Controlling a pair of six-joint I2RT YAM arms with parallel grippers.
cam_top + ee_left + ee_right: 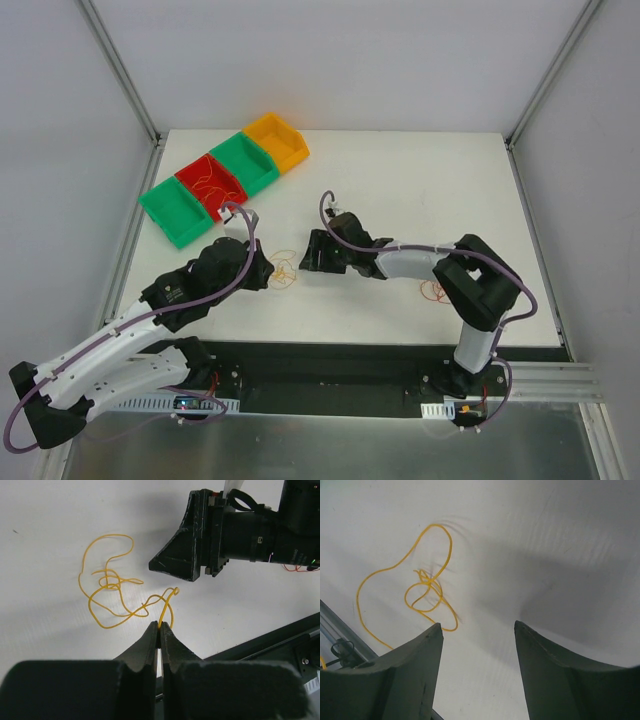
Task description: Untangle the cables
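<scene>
Left wrist | left tool pinches yellow cables, perhaps two | right tool spread, empty

Robotics laboratory test cell. A flat white surface is boxed in by plain pale wall panels set in bare aluminium frame posts. Two black-and-white jointed robot arms, the left arm and the right arm, each strung with thick purple cables, stand on a black base plate at the near edge. A row of open plastic sorting bins, green, red, green and orange, sits towards the far left corner of the surface.
</scene>
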